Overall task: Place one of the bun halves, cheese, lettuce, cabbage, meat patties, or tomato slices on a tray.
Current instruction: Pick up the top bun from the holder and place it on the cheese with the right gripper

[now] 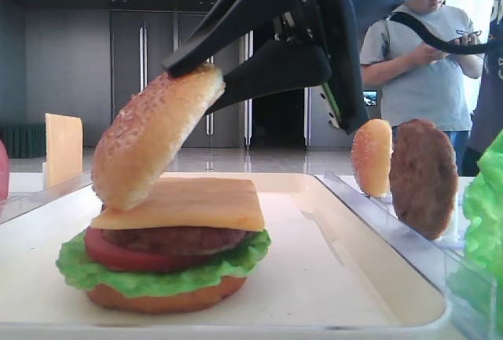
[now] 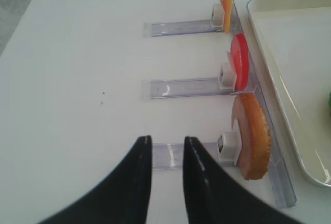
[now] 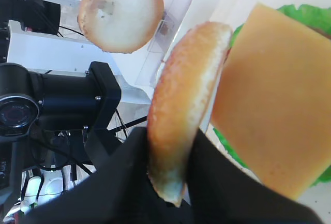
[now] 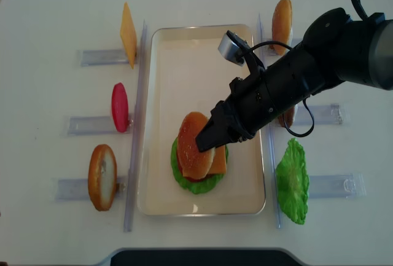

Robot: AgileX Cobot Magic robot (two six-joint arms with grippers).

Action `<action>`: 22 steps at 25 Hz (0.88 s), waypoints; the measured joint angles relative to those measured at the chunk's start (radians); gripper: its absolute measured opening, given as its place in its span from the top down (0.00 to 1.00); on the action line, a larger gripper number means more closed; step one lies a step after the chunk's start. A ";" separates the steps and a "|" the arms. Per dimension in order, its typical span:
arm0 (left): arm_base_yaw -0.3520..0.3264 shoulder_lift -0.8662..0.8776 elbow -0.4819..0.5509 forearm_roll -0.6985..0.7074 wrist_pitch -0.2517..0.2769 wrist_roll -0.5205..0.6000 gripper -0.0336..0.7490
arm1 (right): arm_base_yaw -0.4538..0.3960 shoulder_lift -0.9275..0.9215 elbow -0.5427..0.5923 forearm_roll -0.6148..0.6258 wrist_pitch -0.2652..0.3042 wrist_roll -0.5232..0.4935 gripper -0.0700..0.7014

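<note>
My right gripper [image 1: 196, 81] is shut on a sesame bun half [image 1: 153, 136], which hangs tilted with its lower edge touching the cheese [image 1: 185, 202]. That cheese tops a stack of meat patty [image 1: 177, 238], tomato slice [image 1: 126, 255], lettuce [image 1: 157, 277] and a plain bottom bun [image 1: 165, 297] on the cream tray [image 1: 354, 277]. From above, the bun half [image 4: 191, 143] covers the left part of the stack. In the right wrist view the black fingers [image 3: 129, 177] pinch the bun's edge [image 3: 181, 105]. My left gripper [image 2: 167, 141] stands open and empty above the table, left of the tray.
Clear racks flank the tray. The left ones hold a cheese slice [image 4: 128, 32], a tomato slice [image 4: 120, 106] and a bun [image 4: 102, 176]. The right ones hold a bun [image 4: 282, 17], a patty [image 1: 423, 177] and lettuce [image 4: 293, 180]. A person [image 1: 420, 65] stands behind the table.
</note>
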 joint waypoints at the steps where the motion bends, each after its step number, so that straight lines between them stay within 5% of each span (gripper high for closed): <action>1: 0.000 0.000 0.000 0.000 0.000 0.000 0.75 | 0.000 0.000 0.000 0.000 0.000 0.000 0.65; 22: 0.000 0.000 0.000 0.000 0.000 0.000 0.75 | 0.000 0.000 0.000 -0.057 -0.082 0.001 0.44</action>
